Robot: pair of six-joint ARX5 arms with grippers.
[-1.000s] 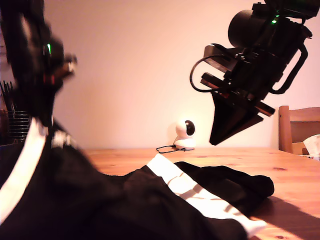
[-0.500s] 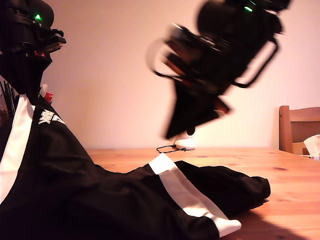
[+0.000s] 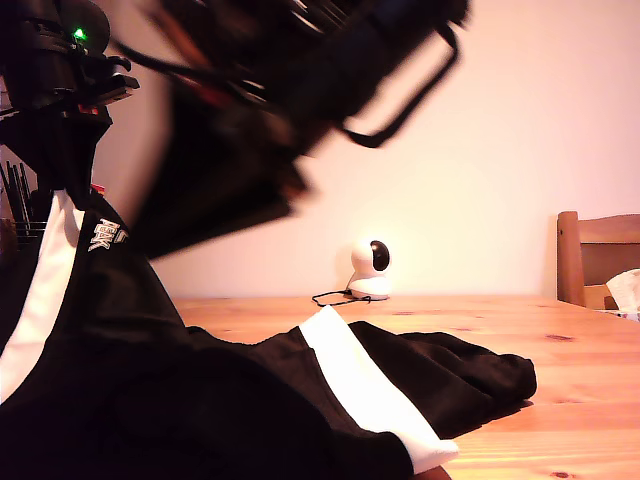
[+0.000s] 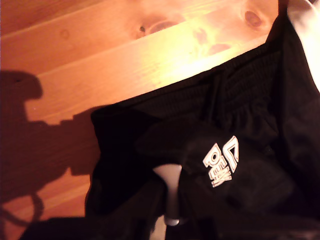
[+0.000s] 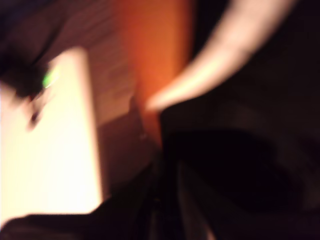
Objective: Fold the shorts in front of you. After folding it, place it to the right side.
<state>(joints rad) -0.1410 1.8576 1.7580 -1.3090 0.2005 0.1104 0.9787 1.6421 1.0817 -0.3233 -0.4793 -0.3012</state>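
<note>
Shorts [image 3: 200,400] partly lifted off the table [image 3: 560,400] at the exterior view's left, pinched in my first gripper [image 4: 172,200]; my second gripper is a blur above, jaws unreadable; fold unfinished, placing aside still to do.

1. Shorts [image 4: 240,125]: black fabric, bunched, white logo lettering facing the camera.
2. My first gripper [image 4: 172,200]: pale finger [image 4: 171,187] pressed into the cloth; jaws' state unclear.
3. Table [image 4: 100,55]: knotty wood, dark shadow across it.
</note>
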